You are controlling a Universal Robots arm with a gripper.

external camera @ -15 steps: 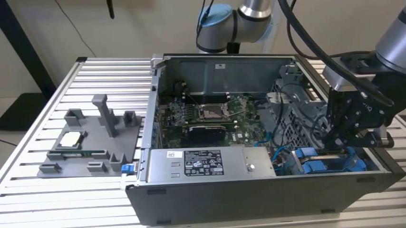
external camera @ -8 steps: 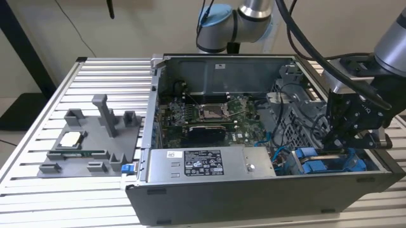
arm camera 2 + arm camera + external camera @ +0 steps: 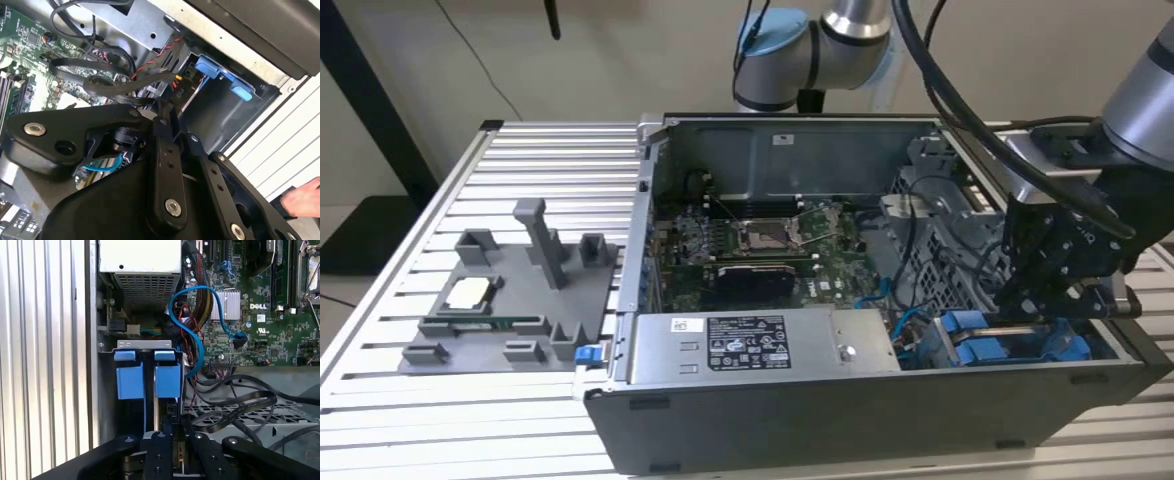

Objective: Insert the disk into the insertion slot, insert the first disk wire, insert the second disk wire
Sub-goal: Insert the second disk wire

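My gripper [image 3: 1034, 305] hangs low in the front corner of the open computer case, on the exterior view's right. It sits in the insertion slot [image 3: 215, 115], a grey bay with bright blue clips [image 3: 131, 382]. In the first wrist view a thin blue and silver edge [image 3: 151, 390] runs between the two clips to my gripper [image 3: 162, 427]. Whether that edge is the disk I cannot tell. A blue wire [image 3: 192, 335] loops from the motherboard toward the bay. A flat black wire [image 3: 240, 410] lies loose beside it and reaches close to my gripper [image 3: 162, 110] in the second wrist view.
The grey power-supply box [image 3: 747, 345] fills the case's front beside the bay. The motherboard [image 3: 747, 240] lies behind it. A grey fixture [image 3: 507, 300] with small parts stands on the slatted table at the exterior view's left. A person's hand [image 3: 300, 200] rests outside the case.
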